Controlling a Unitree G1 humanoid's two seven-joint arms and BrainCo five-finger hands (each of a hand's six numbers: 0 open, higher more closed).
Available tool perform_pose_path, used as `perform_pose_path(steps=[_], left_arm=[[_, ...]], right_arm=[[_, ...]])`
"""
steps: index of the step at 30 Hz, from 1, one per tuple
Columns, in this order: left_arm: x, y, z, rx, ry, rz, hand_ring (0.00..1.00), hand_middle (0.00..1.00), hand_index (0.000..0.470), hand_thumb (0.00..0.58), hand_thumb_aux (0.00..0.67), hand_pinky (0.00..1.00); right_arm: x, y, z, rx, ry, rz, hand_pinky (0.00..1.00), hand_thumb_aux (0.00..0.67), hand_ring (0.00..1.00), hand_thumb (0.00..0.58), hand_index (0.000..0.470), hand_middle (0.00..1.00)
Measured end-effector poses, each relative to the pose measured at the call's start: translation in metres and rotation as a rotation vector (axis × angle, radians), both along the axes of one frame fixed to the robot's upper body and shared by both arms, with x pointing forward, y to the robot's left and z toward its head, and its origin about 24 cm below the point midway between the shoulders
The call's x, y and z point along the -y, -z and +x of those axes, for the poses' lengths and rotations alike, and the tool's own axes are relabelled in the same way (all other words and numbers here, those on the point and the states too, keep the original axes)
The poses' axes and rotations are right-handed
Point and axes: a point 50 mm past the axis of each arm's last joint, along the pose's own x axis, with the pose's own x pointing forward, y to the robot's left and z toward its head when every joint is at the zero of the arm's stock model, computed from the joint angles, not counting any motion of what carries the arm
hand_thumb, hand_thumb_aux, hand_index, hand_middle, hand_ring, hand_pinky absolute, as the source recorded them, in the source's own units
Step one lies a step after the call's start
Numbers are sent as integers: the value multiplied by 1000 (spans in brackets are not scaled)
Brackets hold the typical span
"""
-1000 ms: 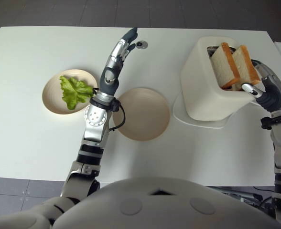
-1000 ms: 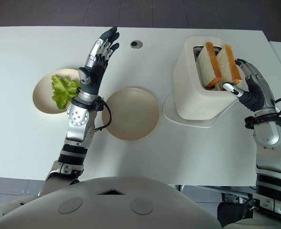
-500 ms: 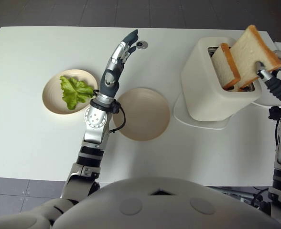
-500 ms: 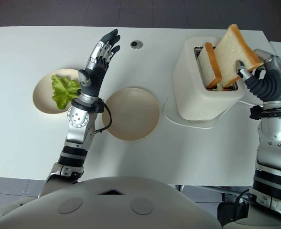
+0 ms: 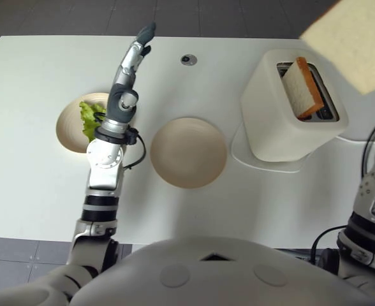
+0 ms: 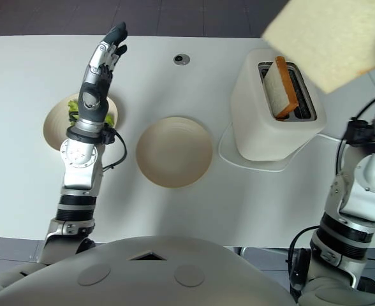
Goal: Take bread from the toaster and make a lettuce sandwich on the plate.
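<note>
Bread slice (image 6: pixel 331 41) is up high, close to the camera and well clear of the toaster (image 6: pixel 264 137), likely for carrying to the empty plate (image 6: pixel 174 152). It covers the right hand, so its grip cannot be told. Second slice (image 6: pixel 280 89) stands in its slot. Left hand (image 5: pixel 127 70), straight-fingered and holding nothing, hides part of the lettuce (image 5: pixel 87 118).

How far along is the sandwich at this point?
Done: one slice is out of the toaster. In hand: that slice, held aloft. Left: the second slice sits in its slot, the lettuce on its side plate, the middle plate bare.
</note>
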Motion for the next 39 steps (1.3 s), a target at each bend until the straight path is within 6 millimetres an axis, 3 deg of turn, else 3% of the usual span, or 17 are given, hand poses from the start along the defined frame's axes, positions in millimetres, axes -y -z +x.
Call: perform_pose_path(steps=[3,6,8,11,12,16,20,21,23,27,29,30,33,35,36,37,39], left_arm=[[-29,6,5,18,-178,348,0,0,0,0,0,0],[-76,22,16,-51,-382,720,0,0,0,0,0,0],[-108,24,20,-103,-504,917,0,0,0,0,0,0],[-135,26,21,-174,-570,1097,0,0,0,0,0,0],[-141,30,20,-205,-576,1142,0,0,0,0,0,0],[-151,36,18,-275,-573,1227,0,0,0,0,0,0],[-146,46,17,-317,-524,1263,0,0,11,27,16,0],[-146,48,17,-322,-519,1268,0,0,35,83,50,0],[-141,53,16,-330,-485,1283,0,0,214,408,305,0],[-133,60,14,-343,-436,1292,0,0,311,514,444,0],[-134,65,13,-359,-428,1300,0,0,452,579,644,0],[-134,68,13,-367,-425,1307,0,0,470,580,670,0],[-131,71,12,-367,-413,1310,0,0,450,579,641,0],[-129,75,11,-368,-388,1310,0,0,319,520,455,0],[-128,76,10,-368,-380,1307,0,0,155,319,221,0],[-128,77,10,-368,-379,1299,0,0,98,216,139,0],[-130,78,10,-369,-386,1289,0,0,87,194,123,0]], right_arm=[[-33,15,10,-101,-179,23,1000,670,1000,580,470,1000],[-68,45,19,-256,-327,-5,1000,670,1000,580,470,1000],[-89,81,26,-451,-383,-32,1000,670,1000,580,470,1000],[-111,130,24,-688,-434,-116,1000,670,1000,580,470,1000],[-118,146,20,-766,-465,-149,1000,670,1000,580,470,1000],[-126,177,10,-899,-514,-262,1000,670,1000,580,470,1000],[-123,190,9,-933,-480,-331,1000,670,1000,580,470,1000],[-123,190,10,-927,-470,-340,1000,670,1000,580,470,1000],[-123,190,13,-910,-439,-363,1000,670,1000,580,470,1000],[-123,190,17,-889,-407,-381,1000,670,1000,580,470,1000],[-124,189,18,-880,-406,-377,1000,670,1000,580,470,1000],[-125,188,18,-870,-410,-373,1000,670,1000,580,470,1000],[-127,181,18,-832,-416,-364,1000,670,1000,580,470,1000],[-126,179,19,-823,-412,-363,1000,670,1000,580,470,1000],[-125,179,19,-822,-409,-363,1000,670,1000,580,470,1000],[-124,179,19,-821,-407,-363,1000,670,1000,580,470,1000],[-124,179,19,-817,-407,-365,1000,670,1000,580,470,1000]])
